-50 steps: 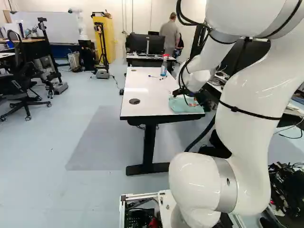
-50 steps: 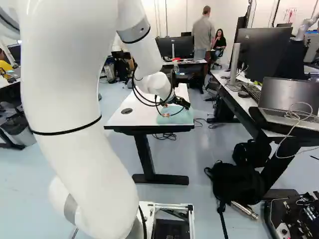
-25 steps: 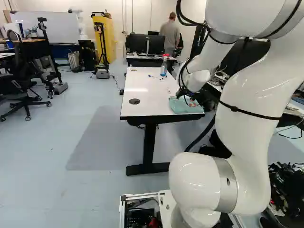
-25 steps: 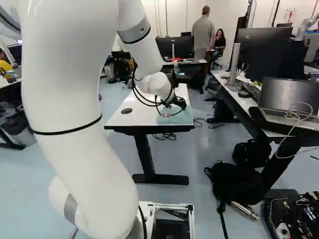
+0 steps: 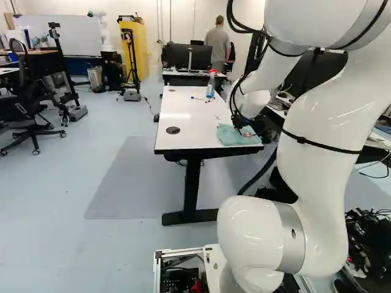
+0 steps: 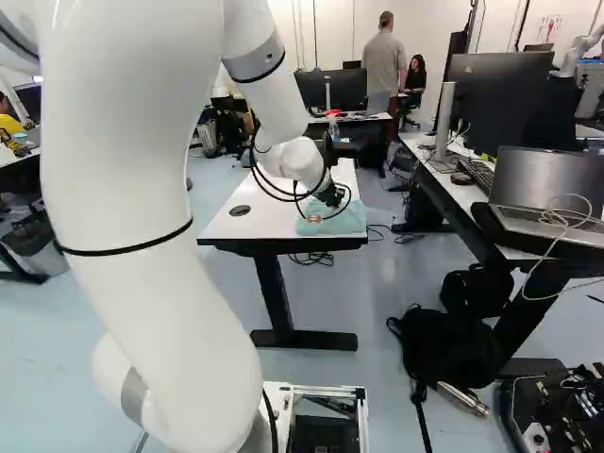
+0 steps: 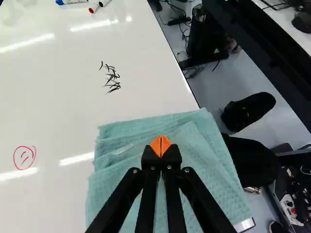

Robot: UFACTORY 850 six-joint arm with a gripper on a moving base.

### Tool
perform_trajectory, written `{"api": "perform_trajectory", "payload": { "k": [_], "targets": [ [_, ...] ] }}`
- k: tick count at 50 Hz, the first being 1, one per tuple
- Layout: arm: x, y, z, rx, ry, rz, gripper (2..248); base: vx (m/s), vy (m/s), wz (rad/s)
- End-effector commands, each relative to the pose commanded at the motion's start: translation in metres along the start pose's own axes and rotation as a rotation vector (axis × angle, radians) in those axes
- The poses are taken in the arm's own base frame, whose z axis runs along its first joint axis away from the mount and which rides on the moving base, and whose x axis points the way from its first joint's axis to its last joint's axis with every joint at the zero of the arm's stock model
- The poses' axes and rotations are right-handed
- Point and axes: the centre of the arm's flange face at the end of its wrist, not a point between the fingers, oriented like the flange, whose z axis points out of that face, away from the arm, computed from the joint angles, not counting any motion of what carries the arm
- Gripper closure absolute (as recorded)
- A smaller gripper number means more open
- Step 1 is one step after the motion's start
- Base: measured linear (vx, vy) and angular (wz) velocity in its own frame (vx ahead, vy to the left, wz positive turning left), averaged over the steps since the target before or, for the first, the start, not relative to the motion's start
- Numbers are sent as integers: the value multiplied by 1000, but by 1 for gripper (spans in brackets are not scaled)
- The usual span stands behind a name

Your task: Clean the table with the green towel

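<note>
The green towel [image 7: 116, 179] is laid in layers at the near right corner of the table [image 5: 192, 131]. Over it the gripper [image 5: 239, 127] is held clenched, orange pads together, seemingly with no cloth pinched. Black scribbles [image 7: 111, 80] are seen farther off, a red doodle [image 7: 24, 158] to the left.

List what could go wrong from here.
The hand is shut over the green towel; lowering it like that might push the cloth without gripping. The towel lies along the edge of the table, so a nudge could send it over. It's layered, so a pinch may catch only the top.
</note>
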Motion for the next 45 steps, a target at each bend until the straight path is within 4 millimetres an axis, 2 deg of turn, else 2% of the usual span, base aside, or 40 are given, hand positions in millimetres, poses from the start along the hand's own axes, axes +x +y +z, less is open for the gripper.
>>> {"api": "perform_trajectory", "payload": {
  "k": [10,11,15,16,21,22,26,27,31,32,36,37,42,43,45],
  "targets": [
    [0,0,0,0,0,0,228,0,0,0],
    [0,0,0,0,0,0,201,0,0,0],
    [0,0,0,0,0,0,201,0,0,0],
    [0,0,0,0,0,0,167,0,0,0],
    [0,0,0,0,0,0,167,0,0,0],
    [0,0,0,0,0,0,132,0,0,0],
    [0,0,0,0,0,0,132,0,0,0],
    [0,0,0,0,0,0,97,0,0,0],
    [0,0,0,0,0,0,97,0,0,0],
    [0,0,0,0,0,0,59,0,0,0],
    [0,0,0,0,0,0,59,0,0,0],
    [0,0,0,0,0,0,22,0,0,0],
    [0,0,0,0,0,0,22,0,0,0],
    [0,0,0,0,0,0,3,0,0,0],
    [0,0,0,0,0,0,3,0,0,0]
  ]
}}
